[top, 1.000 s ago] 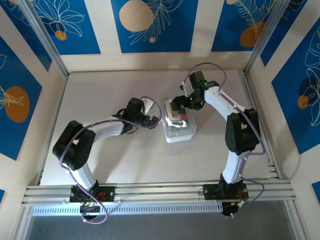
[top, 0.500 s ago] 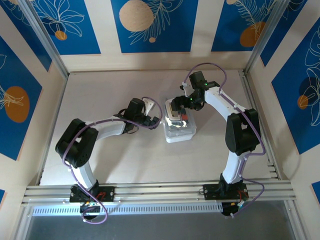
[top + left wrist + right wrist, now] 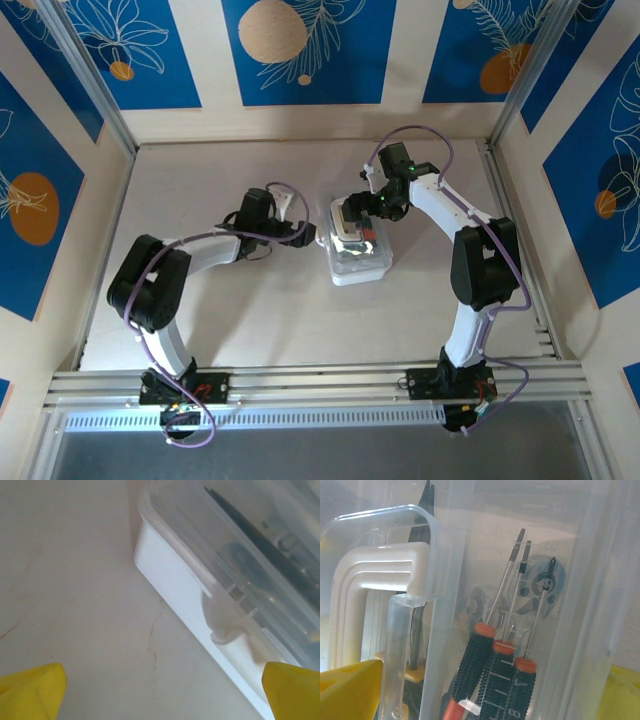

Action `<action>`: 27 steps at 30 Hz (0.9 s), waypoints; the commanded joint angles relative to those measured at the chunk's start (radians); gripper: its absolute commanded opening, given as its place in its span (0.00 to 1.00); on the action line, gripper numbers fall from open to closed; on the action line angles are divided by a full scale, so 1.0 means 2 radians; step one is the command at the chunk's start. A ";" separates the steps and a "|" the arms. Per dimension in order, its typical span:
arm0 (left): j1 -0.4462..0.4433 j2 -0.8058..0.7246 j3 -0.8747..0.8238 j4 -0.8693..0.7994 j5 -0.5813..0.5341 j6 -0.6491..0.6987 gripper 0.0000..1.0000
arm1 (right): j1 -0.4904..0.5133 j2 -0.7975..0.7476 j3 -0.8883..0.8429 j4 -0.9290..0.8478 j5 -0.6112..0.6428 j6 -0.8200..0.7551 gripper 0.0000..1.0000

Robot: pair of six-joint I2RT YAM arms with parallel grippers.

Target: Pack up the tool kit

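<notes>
The tool kit is a translucent white case [image 3: 359,252] lying mid-table with its lid down. Through the lid, in the right wrist view, I see three screwdrivers [image 3: 496,666] with black knurled grips and orange collars, a yellow-handled plier [image 3: 415,671] and a round metal part [image 3: 542,586]. The case's white moulded handle [image 3: 375,592] is on the left of that view. My right gripper [image 3: 352,213] hangs open over the case's far end, its yellow fingertips [image 3: 350,690] straddling the lid. My left gripper [image 3: 306,235] is open beside the case's left edge [image 3: 172,577], over bare table, holding nothing.
The pale table [image 3: 250,300] is walled by blue-and-cream panels. An aluminium rail [image 3: 320,382] runs along the near edge, where both arm bases are bolted. A thin crack marks the tabletop [image 3: 152,640] under the left gripper.
The left gripper has turned a little, almost in place, beside the case. The right arm and the case have not moved.
</notes>
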 commanded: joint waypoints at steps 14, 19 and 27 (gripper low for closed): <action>0.005 0.051 -0.011 0.090 0.167 -0.129 0.79 | 0.012 0.005 -0.022 -0.029 -0.068 0.000 0.98; 0.005 0.059 0.003 0.052 0.171 -0.117 0.68 | 0.013 0.003 -0.024 -0.028 -0.067 0.001 0.99; 0.006 0.067 0.031 -0.030 0.156 -0.086 0.53 | 0.013 0.003 -0.022 -0.027 -0.068 0.001 0.98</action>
